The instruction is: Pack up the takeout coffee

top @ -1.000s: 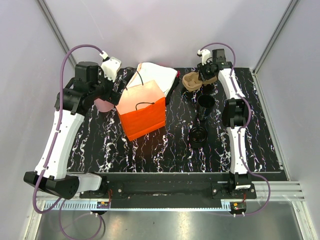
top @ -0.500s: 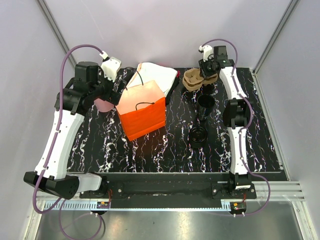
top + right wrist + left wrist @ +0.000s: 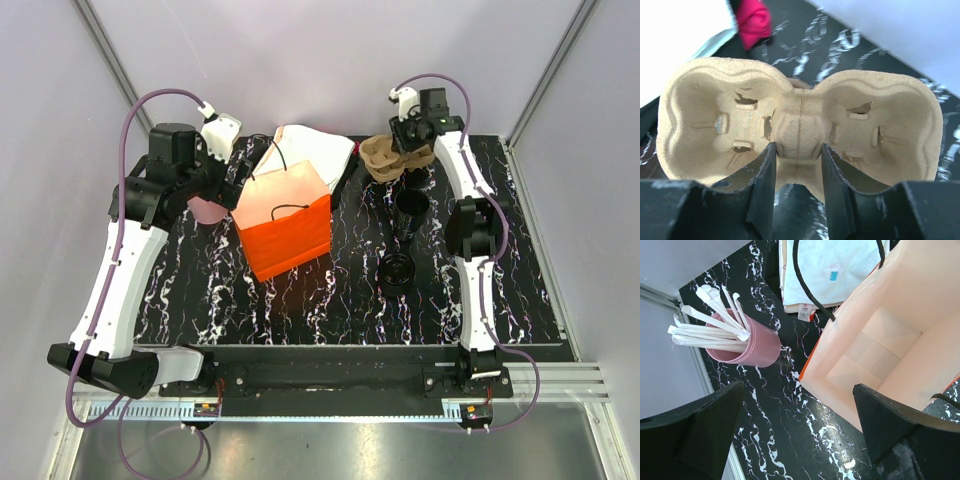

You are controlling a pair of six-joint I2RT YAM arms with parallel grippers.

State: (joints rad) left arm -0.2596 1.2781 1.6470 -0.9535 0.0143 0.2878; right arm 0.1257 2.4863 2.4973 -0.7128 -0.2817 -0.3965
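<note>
The right claw (image 3: 798, 146) is closed partly, and its two fingers pinch the middle ridge of the brown cardboard tray (image 3: 705, 115), which it holds, as I judge, above the far side of the tabletop (image 3: 340, 300). The takeout coffee (image 3: 410, 208) stands upright on the tabletop, its long axis vertical, just nearer to the arm bases than this claw and a little lower. Another black cup (image 3: 397, 270) stands nearer still. The right arm is clearly the closer one. The left claw (image 3: 796, 387) is wide open and holds nothing, hanging between the pink cup (image 3: 747, 347) and the open orange bag (image 3: 290, 230). The surface is glossy black with white veins. Pale walls close the space.
</note>
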